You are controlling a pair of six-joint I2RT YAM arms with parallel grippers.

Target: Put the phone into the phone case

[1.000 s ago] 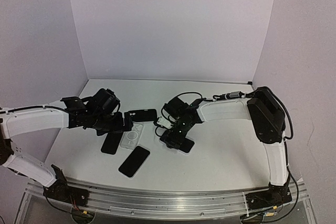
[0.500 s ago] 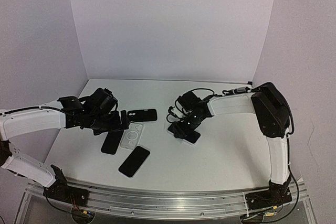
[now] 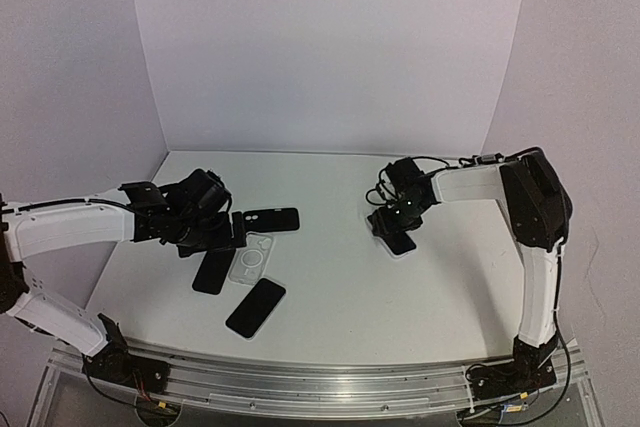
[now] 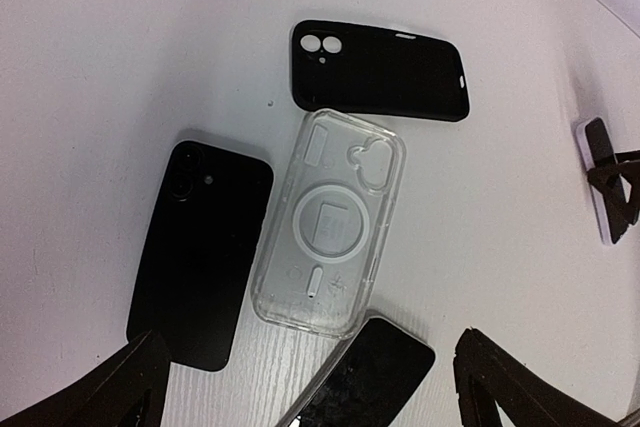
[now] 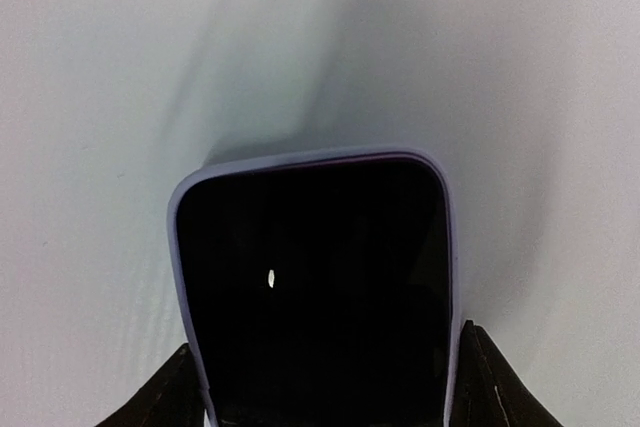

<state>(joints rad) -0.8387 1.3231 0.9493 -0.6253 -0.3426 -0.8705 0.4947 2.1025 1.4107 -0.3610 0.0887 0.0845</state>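
Lilac edging rims the phone (image 5: 310,287) that the right gripper (image 5: 327,372) holds. Its fingers (image 5: 180,392) press on the two long edges and pinch it across its width. The phone's long axis runs straight out from the fingers, with the dark screen up and the rounded end pointing away from the wrist. It sits well to the right on the tabletop (image 3: 330,187). I cannot tell whether it rests there or is just lifted.

Over on the left, the left gripper (image 3: 235,232) hangs with its fingers spread wide, holding nothing. A clear case (image 4: 328,222) lies just ahead of them, long axis near to far, with its lens cut-out at the far end. A black phone (image 4: 200,252) lies just beside it on the left, back up and roughly parallel, lens end far. A black case (image 4: 380,69) lies crosswise beyond them, lens holes to the left. Another phone (image 3: 255,307), screen up, lies slanted at the clear case's near end.
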